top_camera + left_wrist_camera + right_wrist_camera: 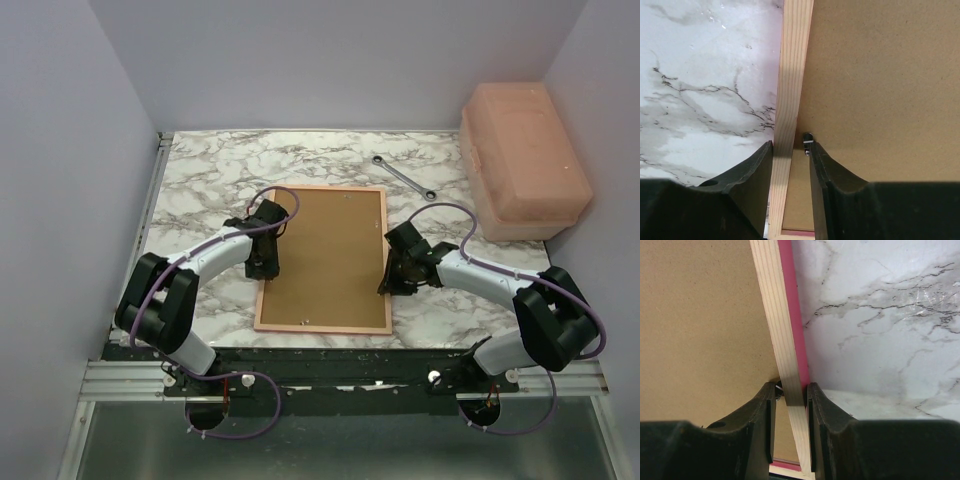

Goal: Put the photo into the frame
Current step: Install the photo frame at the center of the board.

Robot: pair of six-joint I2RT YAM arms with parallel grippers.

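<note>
The frame (322,326) lies face down in the middle of the counter (210,180), its lower rail close to the near edge. Its pale wood reverse is up, with a strip of pink showing along the outer side. A brown backing panel (325,255) fills its opening. I cannot see the photo from any view, so I cannot tell where it sits.

My left hand (264,270) is down over the frame's left rail, one finger on each side. The outer finger (757,170) is against the wood. The inner finger (827,175) stands on the panel side, with a small metal tab (807,137) in the shadowed gap beside it. In that shadow I cannot tell whether this hand is grasping the rail or only straddling it.

My right hand (392,285) is over the frame's right rail. It seems clenched on it, with the outer finger (825,415) flush to the pink edge and the inner one close against the panel side.

A spanner (403,178) lies towards the far edge, well apart from the frame. A pale pink lidded box (525,160) stands at the far right corner.
</note>
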